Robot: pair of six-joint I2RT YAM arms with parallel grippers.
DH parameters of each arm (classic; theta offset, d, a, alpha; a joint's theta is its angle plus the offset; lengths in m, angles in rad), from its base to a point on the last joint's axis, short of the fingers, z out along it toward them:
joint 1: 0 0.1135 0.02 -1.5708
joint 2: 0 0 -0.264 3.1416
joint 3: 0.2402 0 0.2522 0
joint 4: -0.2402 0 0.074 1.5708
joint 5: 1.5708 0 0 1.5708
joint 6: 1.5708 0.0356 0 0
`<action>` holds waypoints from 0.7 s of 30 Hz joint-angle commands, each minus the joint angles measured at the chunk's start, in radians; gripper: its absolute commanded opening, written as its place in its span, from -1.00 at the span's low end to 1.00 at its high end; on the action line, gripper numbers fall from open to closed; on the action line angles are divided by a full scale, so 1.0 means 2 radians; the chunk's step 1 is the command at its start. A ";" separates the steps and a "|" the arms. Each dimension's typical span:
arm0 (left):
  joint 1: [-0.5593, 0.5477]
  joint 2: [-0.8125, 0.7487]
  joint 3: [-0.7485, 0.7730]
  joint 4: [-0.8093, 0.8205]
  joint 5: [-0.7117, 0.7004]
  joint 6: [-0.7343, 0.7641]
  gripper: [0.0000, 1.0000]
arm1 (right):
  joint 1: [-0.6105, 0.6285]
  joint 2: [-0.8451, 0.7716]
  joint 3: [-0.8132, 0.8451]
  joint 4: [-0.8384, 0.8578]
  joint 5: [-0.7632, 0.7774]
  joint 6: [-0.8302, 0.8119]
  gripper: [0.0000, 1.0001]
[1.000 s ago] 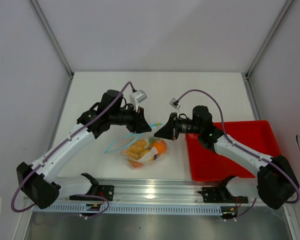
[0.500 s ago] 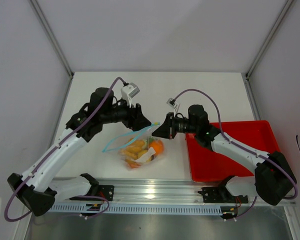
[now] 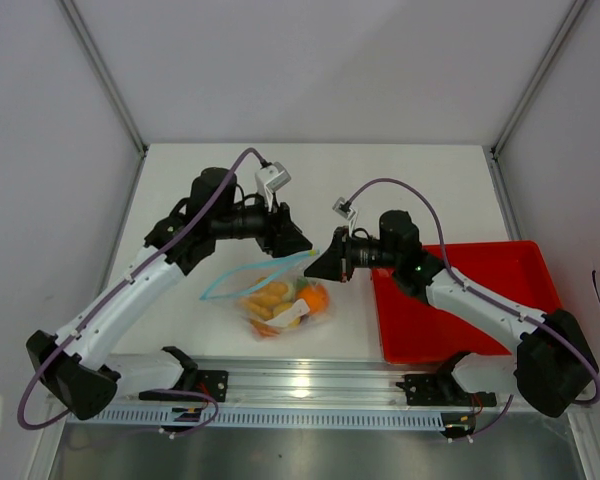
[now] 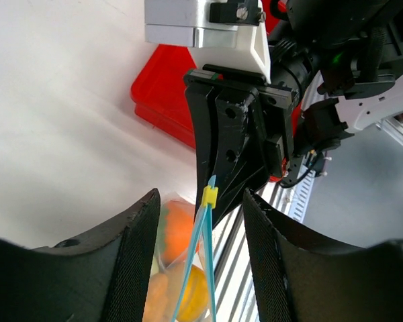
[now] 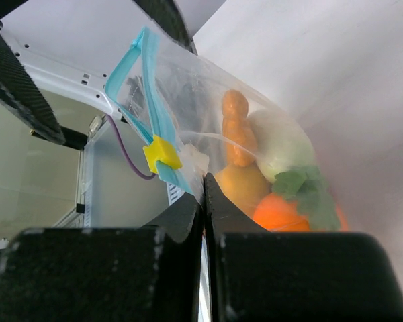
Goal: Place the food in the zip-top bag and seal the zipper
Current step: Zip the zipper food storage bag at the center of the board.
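Left side first: the left arm swings in from the near-left corner. The left gripper (image 3: 298, 246) sits over the middle of the table (image 3: 380, 190). Its fingers (image 4: 138, 255) are spread, and the zipper (image 5: 159, 117) runs between them without touching either one. The yellow slider (image 4: 209, 196) sits right at the zipper's right end, in that gap.

The bag (image 3: 270, 318) is a bit left of centre, close to the near edge and just short of the metal rail (image 3: 300, 385). The food (image 3: 300, 297) is inside it, orange and yellow bits plus something green, bunched in the low end. The zipper slants up from the left toward the grippers, and its two strands part at the left end.

The right gripper (image 5: 203, 194) faces the left one nearly tip to tip. Its jaws are pressed together, pinching the bag's top right corner just beside the slider, so that corner is held off the table.

The red tray (image 3: 480, 290) fills the near-right corner, with its left rim near the bag but apart from it. The right forearm crosses over it. Behind both grippers white tabletop shows all the way to the far edge, and wall panels run along the left and right edges.
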 commanded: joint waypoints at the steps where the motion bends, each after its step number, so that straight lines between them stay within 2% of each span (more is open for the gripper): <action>1: -0.003 0.007 0.031 0.021 0.047 0.002 0.05 | 0.004 -0.018 0.017 0.021 -0.012 -0.007 -1.00; 4: -0.003 0.010 0.026 0.022 0.059 0.004 -0.04 | 0.004 -0.021 0.018 0.021 -0.012 -0.005 -1.00; 9: -0.005 0.003 0.010 0.027 0.083 0.006 -0.07 | 0.004 -0.021 0.023 0.008 -0.008 -0.002 -1.00; 18: -0.026 0.007 0.009 -0.001 0.035 0.027 -0.06 | 0.004 -0.021 0.034 0.004 -0.009 0.009 -1.00; 21: -0.032 0.008 0.009 -0.003 0.027 0.030 -0.13 | 0.004 -0.022 0.035 0.002 -0.008 0.010 -1.00</action>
